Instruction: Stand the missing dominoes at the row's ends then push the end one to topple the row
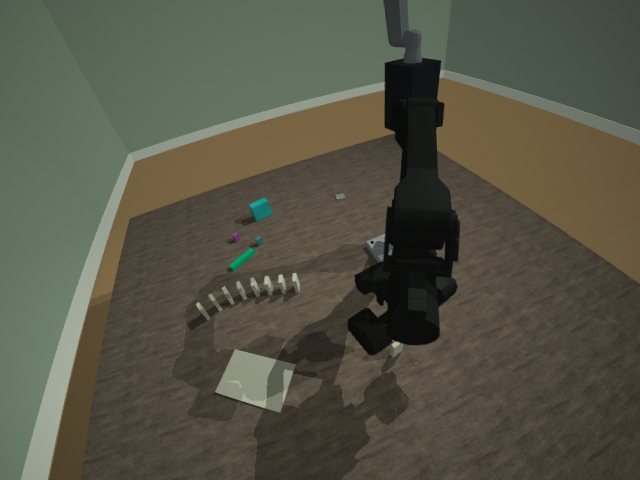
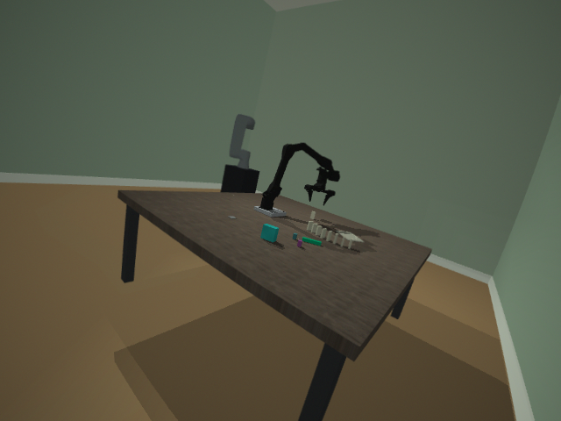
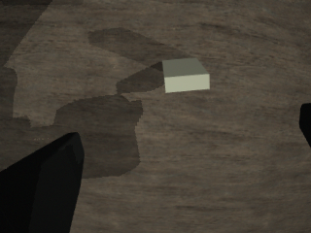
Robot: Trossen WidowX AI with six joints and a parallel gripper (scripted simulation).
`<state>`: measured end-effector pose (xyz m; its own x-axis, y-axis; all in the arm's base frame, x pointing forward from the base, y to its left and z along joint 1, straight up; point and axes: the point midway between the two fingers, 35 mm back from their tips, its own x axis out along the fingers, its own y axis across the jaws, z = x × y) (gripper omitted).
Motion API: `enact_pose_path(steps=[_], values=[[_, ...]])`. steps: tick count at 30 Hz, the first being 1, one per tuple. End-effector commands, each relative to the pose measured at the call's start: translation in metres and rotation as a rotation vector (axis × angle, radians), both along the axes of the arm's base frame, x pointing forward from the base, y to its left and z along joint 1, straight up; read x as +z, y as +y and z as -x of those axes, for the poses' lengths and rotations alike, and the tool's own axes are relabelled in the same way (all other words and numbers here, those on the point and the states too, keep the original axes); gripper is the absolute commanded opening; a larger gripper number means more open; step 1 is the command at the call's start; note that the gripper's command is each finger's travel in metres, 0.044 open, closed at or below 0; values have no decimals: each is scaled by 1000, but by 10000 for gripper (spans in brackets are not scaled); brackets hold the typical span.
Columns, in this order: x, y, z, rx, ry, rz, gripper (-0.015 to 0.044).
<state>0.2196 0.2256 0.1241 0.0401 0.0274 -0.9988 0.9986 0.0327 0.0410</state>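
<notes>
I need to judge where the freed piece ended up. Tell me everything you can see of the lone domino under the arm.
The lone domino is a small, pale cream block, plain-faced with sharp edges. It stands upright on the dark wood table, well apart from the curved row. Nothing touches it: the open end effector hangs high above it, holding nothing. In the top view the arm hides most of it.

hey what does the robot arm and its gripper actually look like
The arm is matte black all over, built of blocky, faceted links with rounded joints, on a light grey base plate. The gripper is black too, with two tapered, pointed fingers. No cables or markings show.
</notes>
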Motion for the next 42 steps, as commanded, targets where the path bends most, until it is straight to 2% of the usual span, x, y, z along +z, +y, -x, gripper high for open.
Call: enact_pose_path(steps=[1, 11, 26, 38, 39, 42], values=[[1, -1, 2, -23, 21, 0, 440], [-63, 1, 1, -23, 21, 0, 440], [-79, 1, 1, -23, 21, 0, 440], [-79, 1, 1, -23, 21, 0, 125], [-79, 1, 1, -23, 21, 0, 107], [-79, 1, 1, -23, 21, 0, 107]])
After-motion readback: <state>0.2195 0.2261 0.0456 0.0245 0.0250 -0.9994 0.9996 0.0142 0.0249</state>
